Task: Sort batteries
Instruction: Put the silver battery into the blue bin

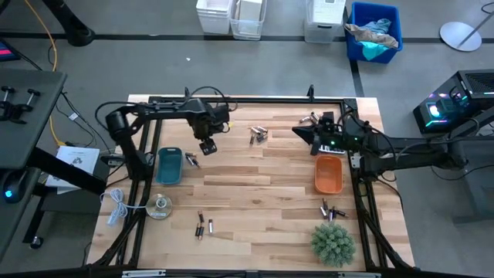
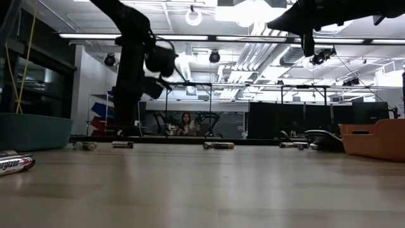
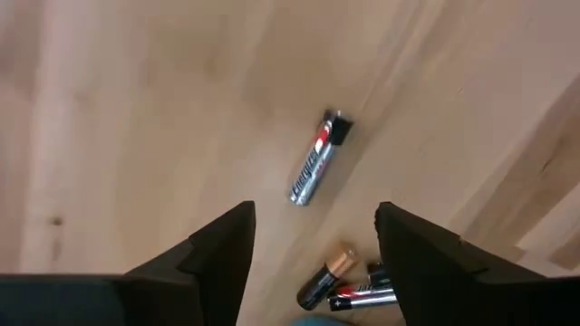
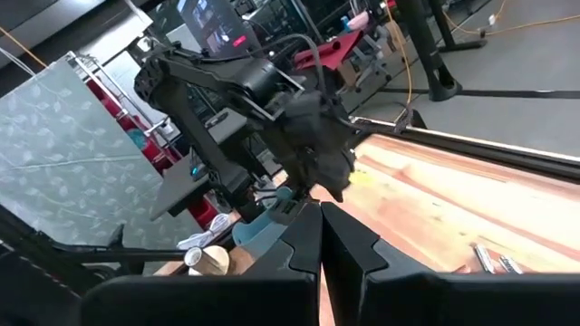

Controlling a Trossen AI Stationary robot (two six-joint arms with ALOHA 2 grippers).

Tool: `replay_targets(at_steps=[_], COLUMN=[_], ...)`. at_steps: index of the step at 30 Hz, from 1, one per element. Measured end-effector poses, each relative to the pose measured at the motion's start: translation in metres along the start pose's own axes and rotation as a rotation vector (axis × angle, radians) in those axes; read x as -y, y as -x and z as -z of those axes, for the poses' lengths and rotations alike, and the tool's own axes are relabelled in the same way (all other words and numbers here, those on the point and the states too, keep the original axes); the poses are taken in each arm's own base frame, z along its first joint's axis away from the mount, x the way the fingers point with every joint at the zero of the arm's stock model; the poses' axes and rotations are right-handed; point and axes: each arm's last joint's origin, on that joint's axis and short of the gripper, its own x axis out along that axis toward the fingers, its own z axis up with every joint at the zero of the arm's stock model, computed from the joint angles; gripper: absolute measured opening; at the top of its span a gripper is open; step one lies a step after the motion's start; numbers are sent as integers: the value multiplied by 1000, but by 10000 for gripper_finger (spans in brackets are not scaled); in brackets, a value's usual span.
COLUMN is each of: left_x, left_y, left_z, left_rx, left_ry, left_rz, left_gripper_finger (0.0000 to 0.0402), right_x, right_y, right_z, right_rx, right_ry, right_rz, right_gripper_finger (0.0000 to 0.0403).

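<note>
Your left gripper (image 3: 313,263) hangs released above the batteries (image 3: 349,282) beside the blue tray (image 1: 169,166); lower it straight and centre one cell between the fingers. Right gripper (image 1: 297,131) waits clenched near the orange tray (image 1: 329,174).

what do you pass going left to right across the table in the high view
blue tray → left gripper → batteries at the table's far middle → orange tray
</note>
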Motion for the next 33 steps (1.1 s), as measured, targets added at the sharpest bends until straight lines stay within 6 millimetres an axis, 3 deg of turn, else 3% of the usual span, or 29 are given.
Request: replay_targets(at_steps=[7,15,18,20,23,26,28,33], left_x=[2,9,13,16,19,18,17,18], left_y=[-18,-43,-50,-52,-45,-30,-9,37], left_z=[-12,-6,-1,0,0,1,9,54], left_rx=[1,-38,-31,-33,-6,47,91,40], left_ry=[-25,-78,-67,-58,-56,-40,-9,232], left_rz=[4,-3,-15,-14,-19,-21,-27,28], left_gripper_finger=[221,213,173,118,31,28,28,28], right_x=[2,1,2,2,2,2,2,2], right_y=[0,0,0,0,0,0,0,0], right_z=[-2,-2,-2,-2,-2,-2,-2,-2], right_rx=[10,10,14,16,20,20,20,19], right_ry=[-9,16,17,17,22,25,24,18], right_rz=[6,5,11,14,20,21,21,21], right_gripper_finger=[0,0,0,0,0,0,0,0])
